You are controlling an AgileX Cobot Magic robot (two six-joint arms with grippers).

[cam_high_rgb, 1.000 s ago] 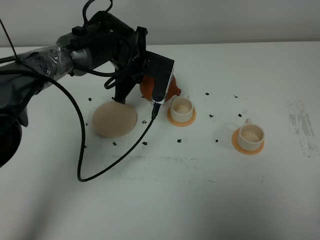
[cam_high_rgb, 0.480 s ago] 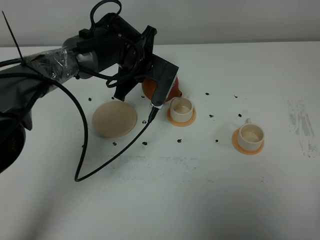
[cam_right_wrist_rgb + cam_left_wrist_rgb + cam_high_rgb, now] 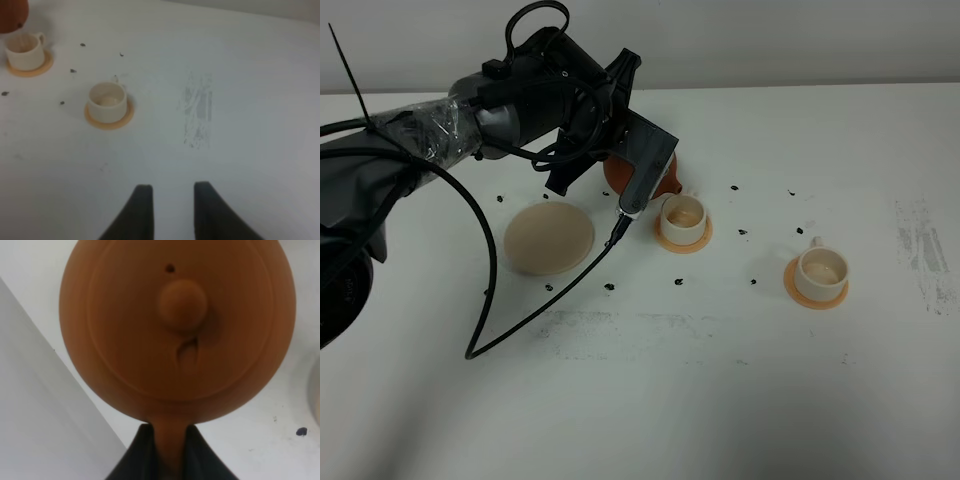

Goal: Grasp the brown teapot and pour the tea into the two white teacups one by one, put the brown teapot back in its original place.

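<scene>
My left gripper is shut on the straight side handle of the brown teapot and holds it tilted, just above and beside the nearer white teacup. In the left wrist view the teapot fills the frame, lid and knob facing the camera, with its handle between my black fingers. The second teacup stands further right on its orange coaster. The cream saucer lies bare to the left. No stream of tea shows. My right gripper is open and empty, away from the cups.
A black cable loops from the left arm across the white table. Small dark specks dot the table around the cups. A grey scuff marks the right side.
The left arm with the teapot has shifted slightly up and toward the nearer cup. The cable loop has moved a little with it. The cups and saucer stay put.
</scene>
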